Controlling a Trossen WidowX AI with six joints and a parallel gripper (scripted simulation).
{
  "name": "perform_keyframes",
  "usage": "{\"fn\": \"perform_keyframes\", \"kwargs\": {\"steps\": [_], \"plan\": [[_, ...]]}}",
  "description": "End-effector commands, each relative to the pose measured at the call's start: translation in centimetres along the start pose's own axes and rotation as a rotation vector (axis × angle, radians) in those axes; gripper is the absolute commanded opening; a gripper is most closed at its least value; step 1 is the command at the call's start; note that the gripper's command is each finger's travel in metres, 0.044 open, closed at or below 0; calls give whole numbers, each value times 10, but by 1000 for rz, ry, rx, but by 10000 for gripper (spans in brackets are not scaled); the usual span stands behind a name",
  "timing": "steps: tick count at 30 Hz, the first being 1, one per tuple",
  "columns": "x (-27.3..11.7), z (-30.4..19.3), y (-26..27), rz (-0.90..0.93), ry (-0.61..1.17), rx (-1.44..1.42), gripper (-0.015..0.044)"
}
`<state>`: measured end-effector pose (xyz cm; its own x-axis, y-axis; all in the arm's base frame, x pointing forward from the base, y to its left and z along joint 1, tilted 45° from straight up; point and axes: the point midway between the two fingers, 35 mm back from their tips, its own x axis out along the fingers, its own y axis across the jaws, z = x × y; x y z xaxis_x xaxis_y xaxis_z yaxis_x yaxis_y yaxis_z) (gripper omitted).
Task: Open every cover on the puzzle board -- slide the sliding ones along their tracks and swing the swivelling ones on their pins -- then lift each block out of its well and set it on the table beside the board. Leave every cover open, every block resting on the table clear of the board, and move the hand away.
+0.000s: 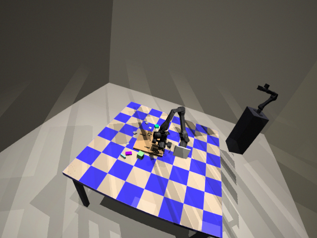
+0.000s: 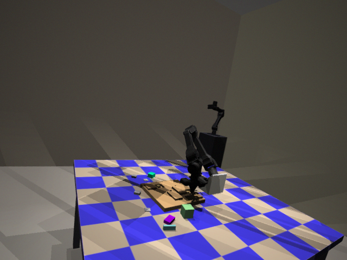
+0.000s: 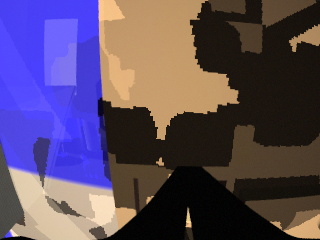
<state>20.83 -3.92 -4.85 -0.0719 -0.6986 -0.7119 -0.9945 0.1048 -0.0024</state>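
Observation:
The wooden puzzle board (image 1: 140, 145) (image 2: 163, 202) (image 3: 150, 60) lies on the checkered table. My gripper (image 2: 192, 191) (image 3: 187, 170) is shut and empty, low over the board's right part in the exterior view. Raised wooden covers, one of them a flat plate (image 2: 174, 195), show near the middle; shadow and the arm hide how far each is open and what the nearby wells hold. A green cube (image 1: 140, 154) (image 2: 187, 211), a purple block (image 1: 128, 152) (image 2: 169, 219) and a thin teal block (image 1: 123, 155) (image 2: 169, 227) rest off the board's near side. A turquoise block (image 1: 156, 126) (image 2: 151, 174) rests beyond its far side.
Several small grey pieces, one of them (image 1: 134, 132) (image 2: 136, 192) close to the board's left edge, lie on the table. A pale box (image 1: 182, 151) (image 2: 216, 183) stands at the arm's base. A dark pedestal (image 1: 246, 130) (image 2: 218, 145) with another arm stands beyond the table.

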Motion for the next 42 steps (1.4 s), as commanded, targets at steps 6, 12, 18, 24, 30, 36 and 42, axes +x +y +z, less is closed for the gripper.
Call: {"fn": "perform_keyframes", "kwargs": {"steps": [6, 12, 18, 24, 30, 36, 42], "plan": [[-9, 5, 0, 6, -6, -3, 0], [-16, 7, 0, 6, -7, -4, 0], [-24, 8, 0, 6, -7, -4, 0], [-31, 8, 0, 6, -7, -4, 0], [-39, 9, 1, 6, -7, -4, 0], [-47, 10, 1, 7, -6, -3, 0], [-45, 7, -10, 16, -4, 0, 0]]}}
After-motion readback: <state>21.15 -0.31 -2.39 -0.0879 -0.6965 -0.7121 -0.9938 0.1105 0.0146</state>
